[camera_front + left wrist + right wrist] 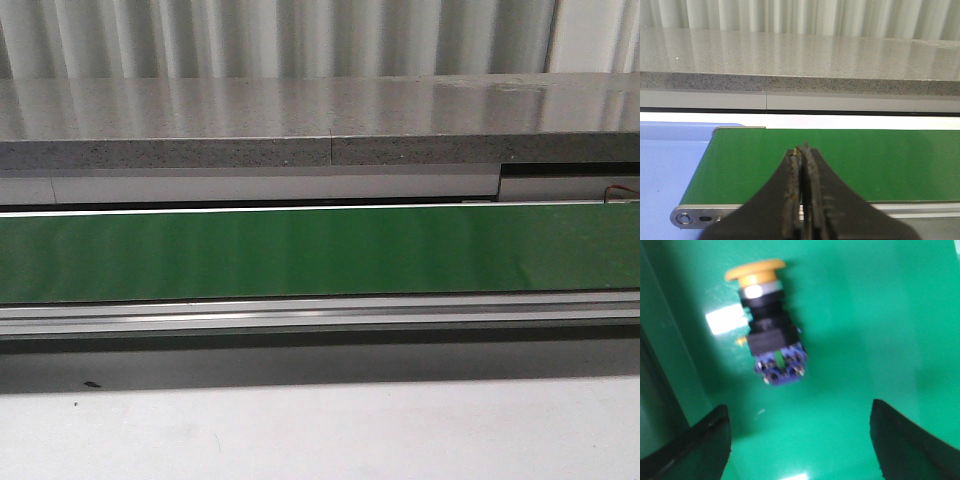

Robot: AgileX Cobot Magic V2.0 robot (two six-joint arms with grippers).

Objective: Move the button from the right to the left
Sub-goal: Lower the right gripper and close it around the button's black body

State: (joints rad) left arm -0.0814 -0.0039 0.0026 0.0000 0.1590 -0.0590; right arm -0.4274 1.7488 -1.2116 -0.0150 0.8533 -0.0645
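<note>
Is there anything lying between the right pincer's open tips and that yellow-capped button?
No. In the right wrist view, only bare green belt separates the open right pincer from the button, which lies on its side.

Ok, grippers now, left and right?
Left gripper: closed, empty.
Right gripper: open, above the button, not touching it.

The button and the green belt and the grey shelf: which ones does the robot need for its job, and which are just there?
Needed for the job:
- the button, lying on its side on the green belt
- the right gripper, jaws wide open above it
- the left gripper, jaws together

Just there:
- the grey shelf
- the blue surface
</note>
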